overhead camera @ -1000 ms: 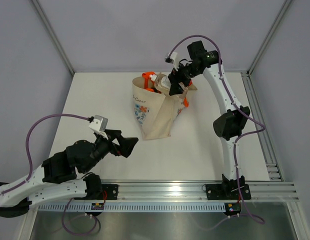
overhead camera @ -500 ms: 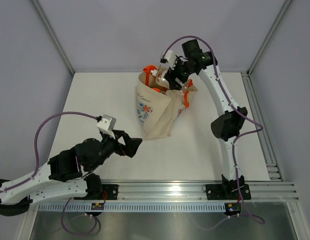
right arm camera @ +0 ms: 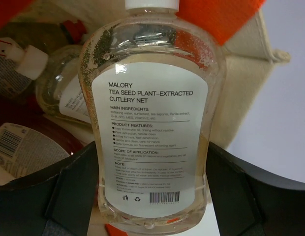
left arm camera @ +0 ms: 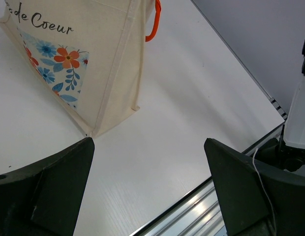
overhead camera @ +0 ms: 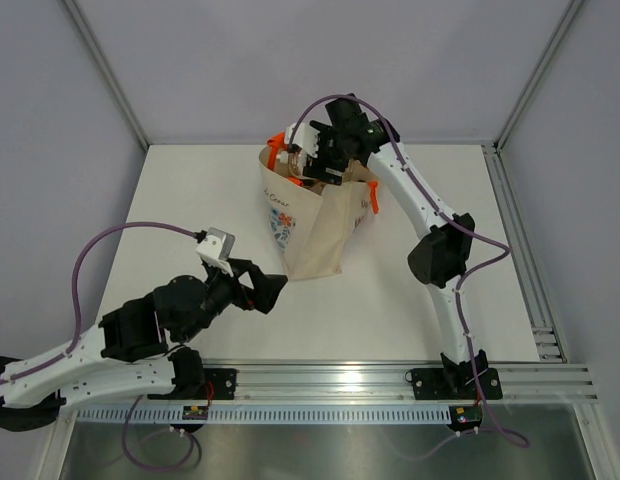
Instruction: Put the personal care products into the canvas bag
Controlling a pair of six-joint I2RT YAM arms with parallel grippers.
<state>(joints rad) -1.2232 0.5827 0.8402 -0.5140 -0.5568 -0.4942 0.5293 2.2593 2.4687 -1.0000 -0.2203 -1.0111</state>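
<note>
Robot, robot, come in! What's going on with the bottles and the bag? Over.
Left gripper open, empty, raised near canvas bag. Right gripper shut on clear bottle at bag's mouth. Other bottles already inside; nothing seen blocking.

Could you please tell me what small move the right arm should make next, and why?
Probably lower the clear bottle a little further down into the canvas bag before releasing: the right hand grips it by its body over the open mouth, where other bottles already lie.
</note>
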